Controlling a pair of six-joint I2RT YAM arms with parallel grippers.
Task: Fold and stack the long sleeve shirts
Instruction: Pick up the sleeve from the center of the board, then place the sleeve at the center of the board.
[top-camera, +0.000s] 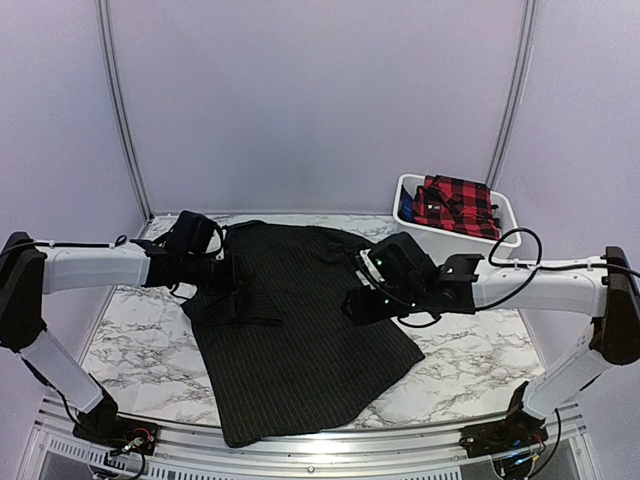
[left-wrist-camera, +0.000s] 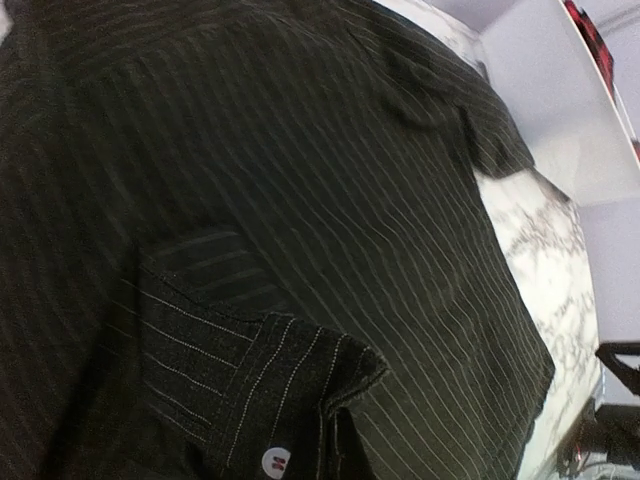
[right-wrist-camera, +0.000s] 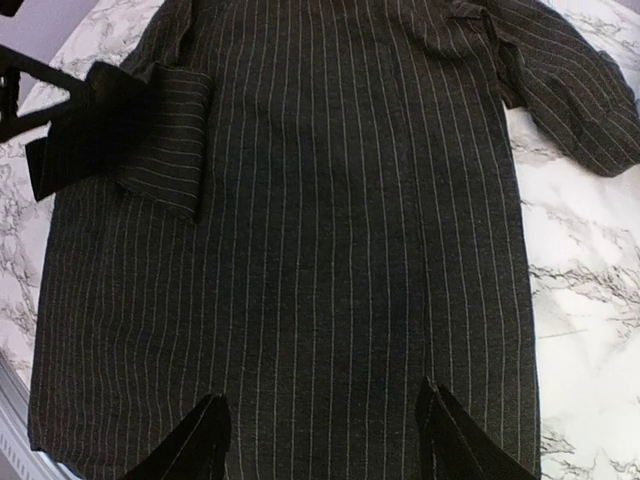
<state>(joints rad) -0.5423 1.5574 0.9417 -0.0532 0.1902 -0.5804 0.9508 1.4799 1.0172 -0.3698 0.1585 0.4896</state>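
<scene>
I'm on the sleeve fold: left tool (top-camera: 222, 292) pinched shut on the cuff (right-wrist-camera: 160, 140) of the black pinstriped cloth shirt (top-camera: 300, 340) spread on the marble worktop (top-camera: 130, 350); right tool (right-wrist-camera: 322, 395) hovers open, empty. Next, I'd lay the sleeve across the body.

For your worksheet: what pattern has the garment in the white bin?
Red-and-black plaid cloth garment in the white plastic bin; top external view shows it best.

pale lilac walls (top-camera: 320, 100), marble tabletop (top-camera: 130, 350)

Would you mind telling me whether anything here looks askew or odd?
The black shirt lies slanted on the table, its near hem corner reaching the table's front edge. Nothing looks torn or spilled.
</scene>
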